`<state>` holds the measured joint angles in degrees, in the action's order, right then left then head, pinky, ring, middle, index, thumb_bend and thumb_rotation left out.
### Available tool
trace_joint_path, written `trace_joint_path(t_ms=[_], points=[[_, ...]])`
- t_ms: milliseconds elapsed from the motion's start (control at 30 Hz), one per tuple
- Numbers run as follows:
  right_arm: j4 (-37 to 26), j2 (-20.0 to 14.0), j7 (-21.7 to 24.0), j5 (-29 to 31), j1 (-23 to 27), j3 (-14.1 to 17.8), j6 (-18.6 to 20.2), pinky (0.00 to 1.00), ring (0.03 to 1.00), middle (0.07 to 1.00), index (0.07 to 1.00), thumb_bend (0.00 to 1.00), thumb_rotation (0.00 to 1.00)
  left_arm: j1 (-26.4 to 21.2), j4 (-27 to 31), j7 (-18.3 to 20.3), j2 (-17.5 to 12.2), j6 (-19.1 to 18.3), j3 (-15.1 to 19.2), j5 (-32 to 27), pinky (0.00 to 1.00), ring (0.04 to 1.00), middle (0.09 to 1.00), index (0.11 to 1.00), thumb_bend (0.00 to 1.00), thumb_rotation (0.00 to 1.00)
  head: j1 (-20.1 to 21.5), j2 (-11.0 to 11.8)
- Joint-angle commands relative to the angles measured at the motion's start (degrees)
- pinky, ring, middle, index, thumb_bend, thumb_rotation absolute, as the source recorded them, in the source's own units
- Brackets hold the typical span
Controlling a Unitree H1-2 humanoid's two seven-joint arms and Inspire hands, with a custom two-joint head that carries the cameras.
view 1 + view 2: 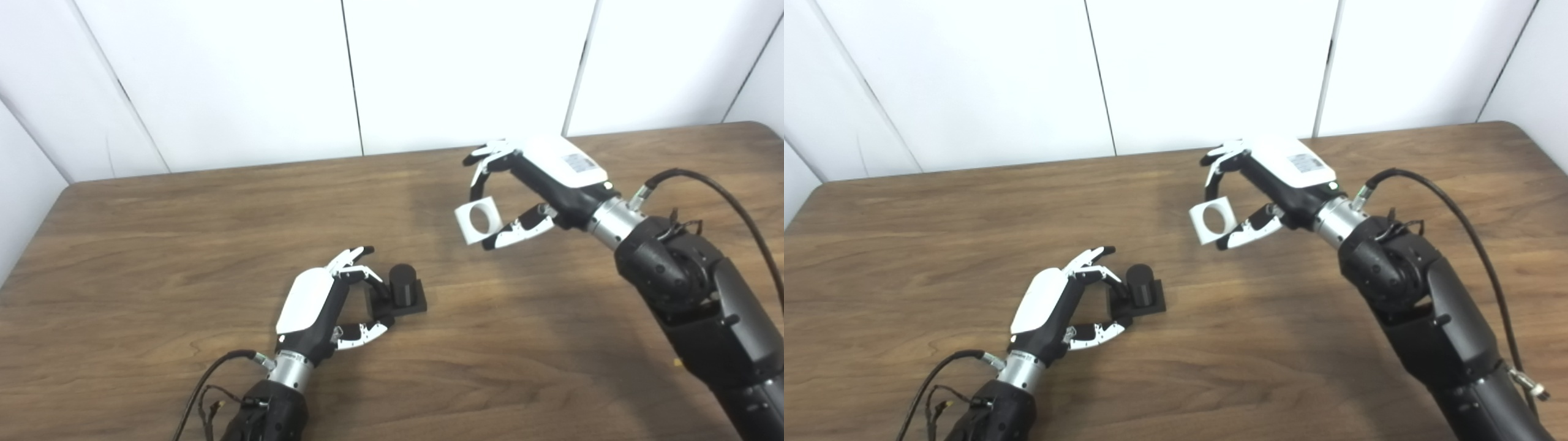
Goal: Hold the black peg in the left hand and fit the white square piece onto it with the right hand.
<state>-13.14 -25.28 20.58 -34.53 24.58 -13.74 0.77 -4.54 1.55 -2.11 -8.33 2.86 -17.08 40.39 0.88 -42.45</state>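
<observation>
Black peg (403,286) upright on its square base, resting on the wooden desk (184,245) near the middle, closer to the front edge. Left hand (324,303) low beside it, fingers (358,272) and thumb curled around the base's left side, touching or nearly so; grip not clearly closed. White square piece (478,221), round hole facing outward, pinched between thumb and fingers of the right hand (539,184), raised above the desk toward the back edge, well apart from the peg.
</observation>
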Motion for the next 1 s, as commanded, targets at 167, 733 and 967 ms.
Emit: trace_joint_path(t_ms=[167, 733, 967], points=[[-3.1, 3.0, 2.3, -0.3, 1.5, -1.0, 2.5, 0.84, 0.884, 0.816, 0.481, 0.52, 0.15, -1.4, -0.7, -0.8, -0.2, 0.7, -0.5, 0.6, 0.85, 0.927, 0.907, 0.489, 0.52, 0.07, -0.1, -0.1], [0.9, 7.1, 3.2, -2.7, 2.8, -5.4, 1.5, 0.85, 0.858, 0.801, 0.481, 0.52, 0.15, -1.3, -0.9, -0.9, 0.2, 0.4, -1.0, 0.6, 0.86, 0.928, 0.908, 0.489, 0.52, 0.07, -0.5, -0.1], [4.0, 8.1, 3.9, -3.2, 4.4, -6.2, 2.5, 0.87, 0.872, 0.816, 0.481, 0.52, 0.14, -1.4, -0.9, -0.9, 0.2, 0.3, -1.1, 0.7, 0.86, 0.929, 0.908, 0.489, 0.52, 0.07, -0.5, -0.1]])
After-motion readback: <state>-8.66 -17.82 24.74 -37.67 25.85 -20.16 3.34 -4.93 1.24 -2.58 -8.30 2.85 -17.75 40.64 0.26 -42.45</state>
